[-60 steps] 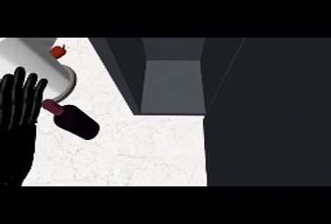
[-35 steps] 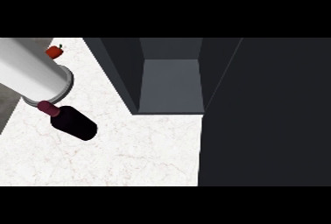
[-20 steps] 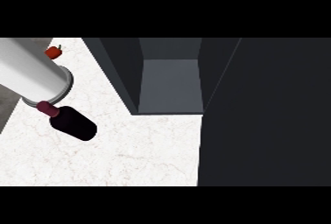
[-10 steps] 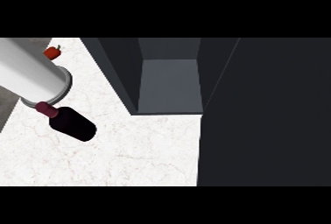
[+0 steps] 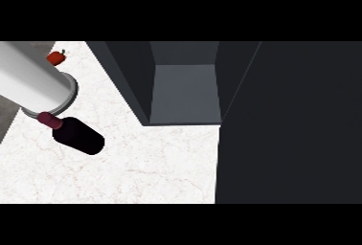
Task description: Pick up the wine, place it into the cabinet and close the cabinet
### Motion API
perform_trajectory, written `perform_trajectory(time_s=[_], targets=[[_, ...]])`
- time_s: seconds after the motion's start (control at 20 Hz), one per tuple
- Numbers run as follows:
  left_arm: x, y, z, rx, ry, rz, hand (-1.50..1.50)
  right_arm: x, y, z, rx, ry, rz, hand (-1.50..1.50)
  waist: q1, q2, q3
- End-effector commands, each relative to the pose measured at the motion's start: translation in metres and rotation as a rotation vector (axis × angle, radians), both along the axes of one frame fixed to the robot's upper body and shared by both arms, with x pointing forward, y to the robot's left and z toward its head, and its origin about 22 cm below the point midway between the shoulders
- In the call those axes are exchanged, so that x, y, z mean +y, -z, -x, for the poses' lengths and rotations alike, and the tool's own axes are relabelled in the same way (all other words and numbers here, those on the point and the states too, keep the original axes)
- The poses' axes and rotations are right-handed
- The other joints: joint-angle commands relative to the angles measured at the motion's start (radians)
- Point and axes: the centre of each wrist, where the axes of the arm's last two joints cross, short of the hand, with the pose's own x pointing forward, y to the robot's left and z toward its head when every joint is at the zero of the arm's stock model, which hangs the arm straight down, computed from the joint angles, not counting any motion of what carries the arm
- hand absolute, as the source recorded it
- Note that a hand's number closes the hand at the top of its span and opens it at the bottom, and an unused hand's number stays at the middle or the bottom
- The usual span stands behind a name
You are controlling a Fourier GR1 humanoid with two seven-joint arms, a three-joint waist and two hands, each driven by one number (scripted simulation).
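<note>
**Checking the head view: wine on the counter, cabinet open**

Scanning left to right, I see 1 grey cylindrical object standing on the counter at the upper left, its ringed base just above the bottle. From this view alone I can't say what it is. No hand shows in this view, so I cannot tell whether any fingers are spread, pressed together or pinching anything.

Small red object sits on the counter just beside the grey object's upper edge, near the back. Too small for me to identify.

Wine lies directly below the ringed base on the white marble counter. Dark bottle, reddish neck pointing up-left toward the base, body angled down-right. Neck end looks touching or nearly touching the base; I can't tell which. Bottle is well apart from the cabinet opening.

Cabinet is right of the bottle, open. I see its dark left wall and a grey inner floor, with nothing visible inside. Wine is not in it.

Cabinet door fills the right side as 1 large dark panel, reaching from the top of the scene to the bottom and covering the counter there.
</note>
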Motion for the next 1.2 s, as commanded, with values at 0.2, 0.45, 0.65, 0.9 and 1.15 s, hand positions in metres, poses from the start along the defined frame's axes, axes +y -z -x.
perform_trajectory(time_s=[0.2,0.45,0.65,0.9,1.15], targets=[[0.014,0.034,-0.026,0.058,-0.003,-0.045,-1.5,-0.003,-0.026,0.03,-0.079,-0.062,-0.087,-1.5,0.004,0.001,0.001],[0.009,0.085,-0.051,0.101,0.012,-0.042,-1.5,-0.007,-0.019,0.028,-0.055,-0.062,-0.088,-1.5,-0.002,0.003,0.0],[0.013,0.108,-0.051,0.127,-0.076,-0.073,-1.5,-0.008,-0.024,0.033,-0.07,-0.066,-0.088,-1.5,-0.001,0.002,0.0],[0.023,0.148,-0.065,0.134,-0.155,-0.118,-1.5,-0.012,-0.019,0.04,-0.061,-0.071,-0.069,-1.5,-0.017,0.002,0.0],[0.018,0.178,-0.063,0.182,-0.117,-0.074,-1.5,-0.015,-0.02,0.03,-0.068,-0.069,-0.069,-1.5,0.003,0.003,0.0]])
